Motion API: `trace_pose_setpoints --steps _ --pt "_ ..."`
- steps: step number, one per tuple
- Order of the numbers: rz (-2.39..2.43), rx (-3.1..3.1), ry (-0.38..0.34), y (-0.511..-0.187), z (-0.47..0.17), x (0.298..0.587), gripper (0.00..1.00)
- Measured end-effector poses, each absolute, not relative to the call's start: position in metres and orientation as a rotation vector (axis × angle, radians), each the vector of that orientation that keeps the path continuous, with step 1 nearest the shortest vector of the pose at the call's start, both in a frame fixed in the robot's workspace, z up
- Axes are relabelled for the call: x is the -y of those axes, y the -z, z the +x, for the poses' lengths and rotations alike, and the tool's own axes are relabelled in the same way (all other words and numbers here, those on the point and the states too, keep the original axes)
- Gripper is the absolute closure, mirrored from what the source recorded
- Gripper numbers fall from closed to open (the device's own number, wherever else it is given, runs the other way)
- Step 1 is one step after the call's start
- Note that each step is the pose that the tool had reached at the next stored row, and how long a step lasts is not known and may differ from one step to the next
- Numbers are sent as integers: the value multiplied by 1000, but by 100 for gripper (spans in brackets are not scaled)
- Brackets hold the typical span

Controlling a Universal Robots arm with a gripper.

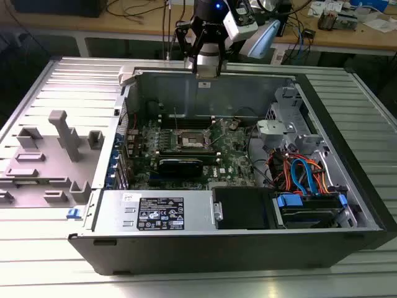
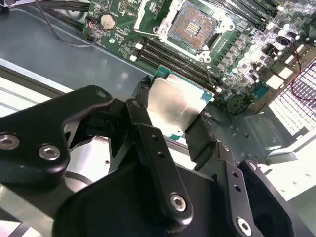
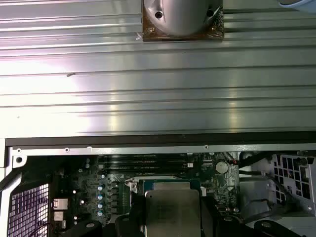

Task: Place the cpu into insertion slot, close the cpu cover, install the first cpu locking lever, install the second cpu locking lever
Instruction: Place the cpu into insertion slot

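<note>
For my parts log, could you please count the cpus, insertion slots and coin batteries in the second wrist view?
cpu: 1, gripped by the end effector
insertion slot: 1
coin battery: 1
Total: 3

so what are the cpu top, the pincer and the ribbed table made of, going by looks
The cpu, held in the pincer: the top looks like brushed bare metal, silver-grey with a soft sheen. The pincer: matte black, metal or hard plastic, hard to tell; its screws shine like steel. The ribbed table: likely aluminium, pale silver with bright glare streaks along its grooves.
</note>
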State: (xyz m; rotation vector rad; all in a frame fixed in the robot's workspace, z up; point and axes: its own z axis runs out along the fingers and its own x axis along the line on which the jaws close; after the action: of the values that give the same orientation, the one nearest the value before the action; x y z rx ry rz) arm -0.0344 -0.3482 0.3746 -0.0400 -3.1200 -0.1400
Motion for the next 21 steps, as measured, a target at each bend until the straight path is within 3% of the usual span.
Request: trace_pose_setpoints --steps 21 --pt "-40 3120 140 -375 -34 353 46"
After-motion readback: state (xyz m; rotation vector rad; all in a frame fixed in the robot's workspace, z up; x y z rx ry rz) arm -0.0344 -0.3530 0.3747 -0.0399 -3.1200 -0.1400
